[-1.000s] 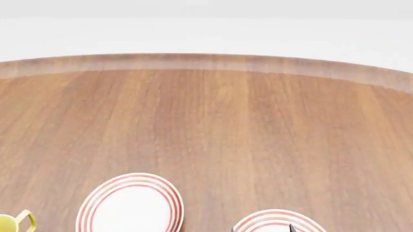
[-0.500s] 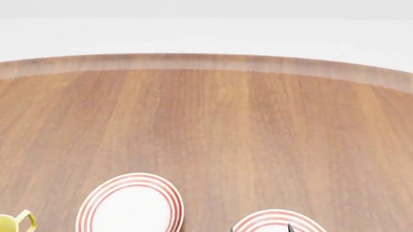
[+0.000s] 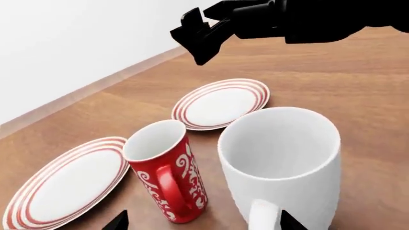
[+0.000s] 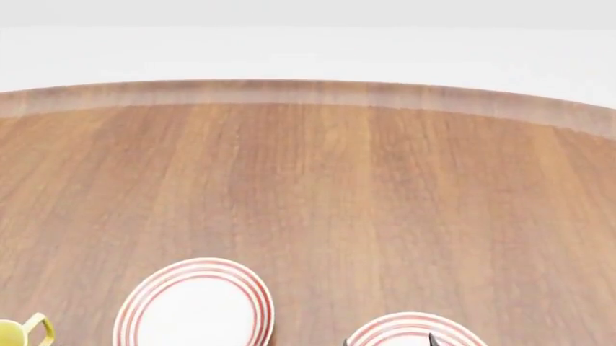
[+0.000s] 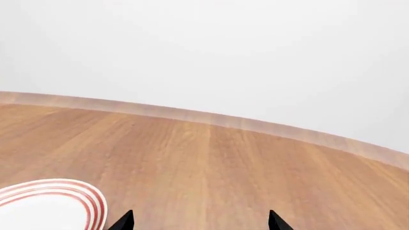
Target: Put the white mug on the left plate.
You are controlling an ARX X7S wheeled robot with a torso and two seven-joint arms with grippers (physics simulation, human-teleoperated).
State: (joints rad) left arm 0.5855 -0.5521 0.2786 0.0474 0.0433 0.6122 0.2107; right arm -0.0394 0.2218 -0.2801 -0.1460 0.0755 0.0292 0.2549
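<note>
The round wood-grain table (image 4: 318, 180) carries two red-ringed plates; from my head camera the left plate (image 4: 195, 304) is the nearer-left one, flat, shallow and bare. The white mug (image 3: 281, 163) stands upright just beside the red swirl mug (image 3: 167, 177), right before my left gripper (image 3: 201, 221), whose tips sit spread apart around nothing. I judge it glossy, stiff, slippery and breakable, so I'd pinch the rim wall or handle; my right gripper (image 5: 199, 221) also shows tips apart.

bright, even, sharp simulator light
</note>
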